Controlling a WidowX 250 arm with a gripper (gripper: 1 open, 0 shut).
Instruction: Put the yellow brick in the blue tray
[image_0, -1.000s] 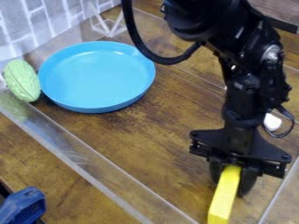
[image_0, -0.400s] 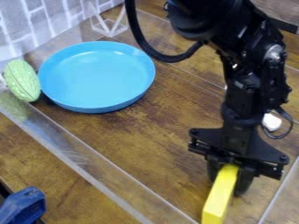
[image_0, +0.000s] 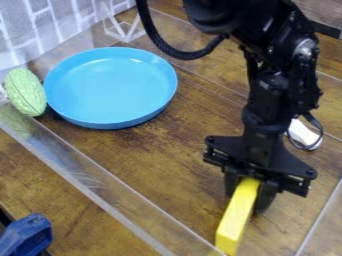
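Observation:
My gripper (image_0: 253, 189) points down at the lower right of the wooden table and is shut on the upper end of the yellow brick (image_0: 235, 218). The brick hangs tilted from the jaws, its lower end toward the front edge and seemingly just off the wood. The blue tray (image_0: 110, 87) is a wide round dish sitting at the upper left, well apart from the gripper, with nothing inside it.
A green ribbed object (image_0: 23, 90) lies just left of the tray. A dark-blue item (image_0: 23, 240) pokes in at the bottom left corner. A clear low wall (image_0: 94, 180) runs along the table's front edge. Black cables (image_0: 160, 45) arc above the tray's right side.
The gripper has shifted left and slightly up with the yellow brick in it. The brick's lower end has swung left and looks lifted from the table.

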